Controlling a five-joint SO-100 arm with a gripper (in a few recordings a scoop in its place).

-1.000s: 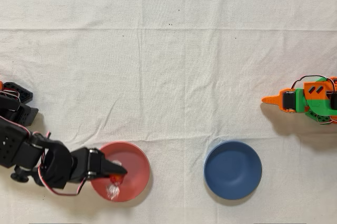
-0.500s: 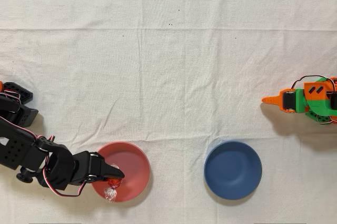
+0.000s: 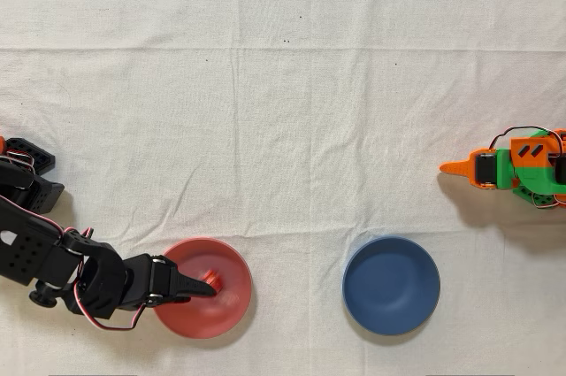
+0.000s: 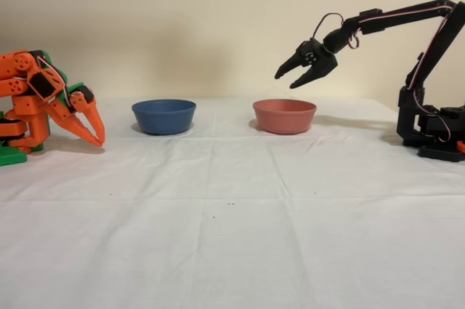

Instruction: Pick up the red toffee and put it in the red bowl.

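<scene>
Hanging over the red bowl (image 4: 284,116) at centre right of the fixed view, the black arm's fingers (image 4: 285,81) stand clearly spread, tips pointing down and left, with nothing between them. From overhead, at lower left of the frame, the same fingers (image 3: 205,285) reach in over the bowl (image 3: 232,307) from its left rim, tips about at its middle. And the red toffee? I cannot place it for certain: the side view's near wall hides the bowl's floor, and overhead there's only a red-orange blur right at the tips. My call is that it lies in the bowl, straight below the fingers, so the drop looks done. What's left is a clean lift away. The blue bowl (image 3: 391,285) sits well apart on the white surface (image 3: 283,128), and the orange arm (image 4: 51,102) is idle.
</scene>
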